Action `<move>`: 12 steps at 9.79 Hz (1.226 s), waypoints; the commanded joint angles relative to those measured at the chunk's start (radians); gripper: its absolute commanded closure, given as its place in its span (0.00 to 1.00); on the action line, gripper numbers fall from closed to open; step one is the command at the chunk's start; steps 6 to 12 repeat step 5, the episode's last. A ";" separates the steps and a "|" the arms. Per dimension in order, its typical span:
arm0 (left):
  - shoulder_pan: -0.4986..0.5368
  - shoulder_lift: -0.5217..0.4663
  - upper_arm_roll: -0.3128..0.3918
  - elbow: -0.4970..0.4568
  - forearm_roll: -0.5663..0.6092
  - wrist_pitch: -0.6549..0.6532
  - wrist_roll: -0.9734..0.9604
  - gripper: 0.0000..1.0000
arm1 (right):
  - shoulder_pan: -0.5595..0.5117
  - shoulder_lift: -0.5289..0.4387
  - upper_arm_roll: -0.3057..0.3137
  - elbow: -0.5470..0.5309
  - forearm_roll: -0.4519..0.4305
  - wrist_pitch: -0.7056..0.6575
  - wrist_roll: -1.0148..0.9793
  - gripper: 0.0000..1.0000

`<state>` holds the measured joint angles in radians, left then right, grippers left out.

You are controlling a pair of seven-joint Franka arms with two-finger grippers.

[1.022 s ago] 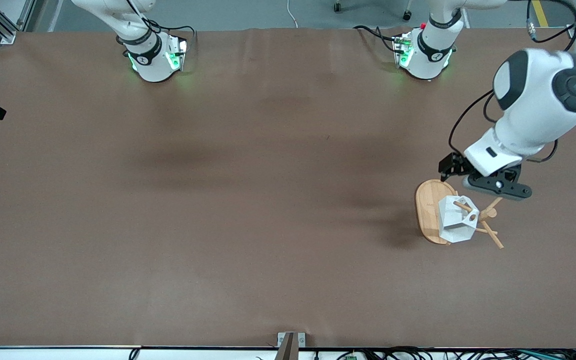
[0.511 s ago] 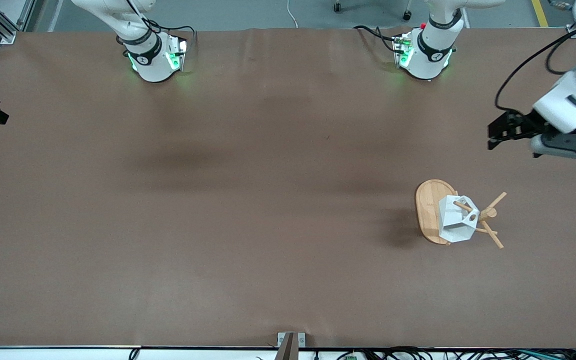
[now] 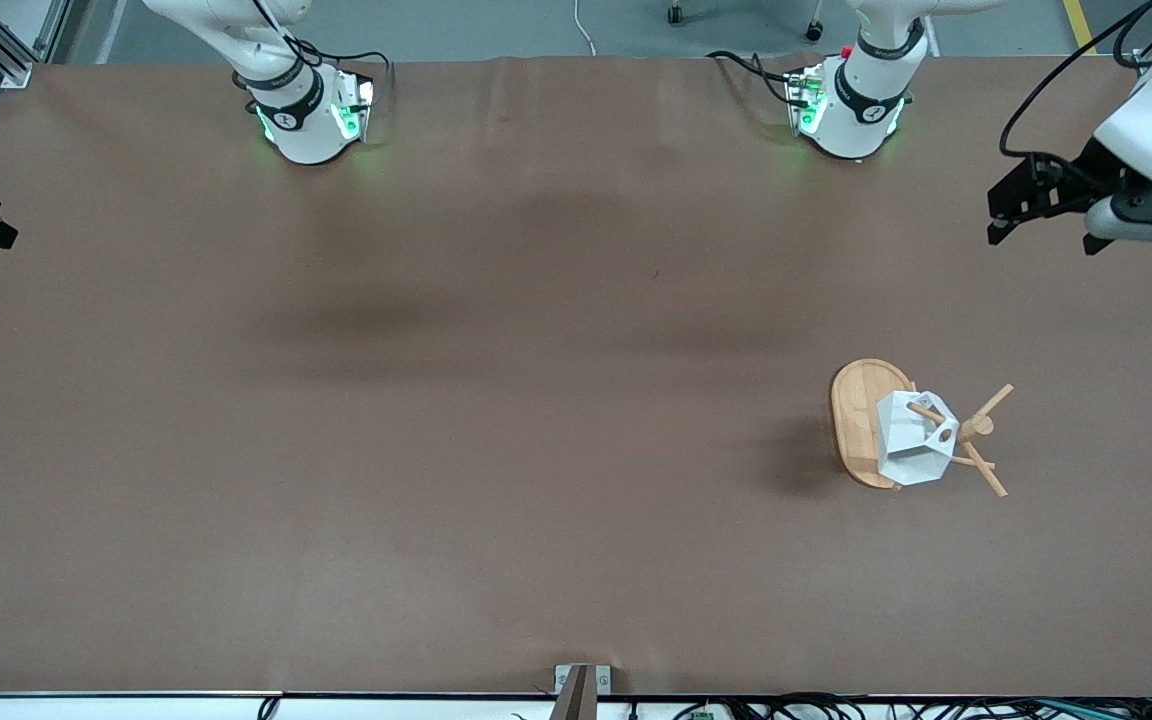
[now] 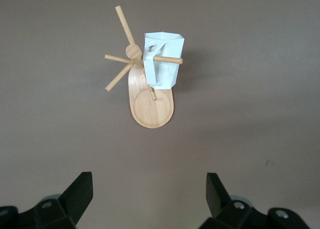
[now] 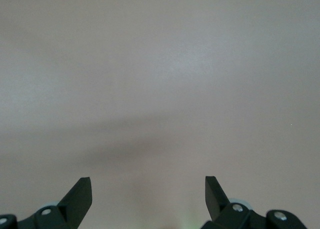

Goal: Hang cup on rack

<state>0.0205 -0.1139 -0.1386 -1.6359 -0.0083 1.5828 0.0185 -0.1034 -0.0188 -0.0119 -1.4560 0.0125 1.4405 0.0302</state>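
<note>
Moved: left tool (image 3: 1004, 215) has lifted off the rack toward the counter's left-arm end, fingers spread, empty.
Counter: brown counter (image 3: 496, 420) (matte, faintly creased); grey floor at its robot-side edge.
Count: one cup (image 3: 911, 440), one rack (image 3: 861, 420).
Cup: hung by its handle on a peg, near the left-arm end.
Right tool (image 5: 148, 199): waits, fingers apart, empty.

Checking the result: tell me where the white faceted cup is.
The white faceted cup hangs by its handle on a peg of the bamboo rack, toward the left arm's end of the table.
</note>
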 commanded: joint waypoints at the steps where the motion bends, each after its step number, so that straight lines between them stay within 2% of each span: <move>1: 0.012 -0.038 -0.006 -0.068 0.002 -0.006 0.005 0.00 | -0.007 -0.012 0.004 -0.012 -0.011 -0.002 -0.007 0.00; 4: -0.017 -0.035 0.059 -0.048 0.005 -0.032 0.014 0.00 | -0.007 -0.012 0.004 -0.012 -0.011 -0.003 -0.007 0.00; 12: -0.017 -0.033 0.059 -0.042 0.005 -0.032 0.012 0.00 | -0.007 -0.012 0.003 -0.012 -0.011 -0.003 -0.007 0.00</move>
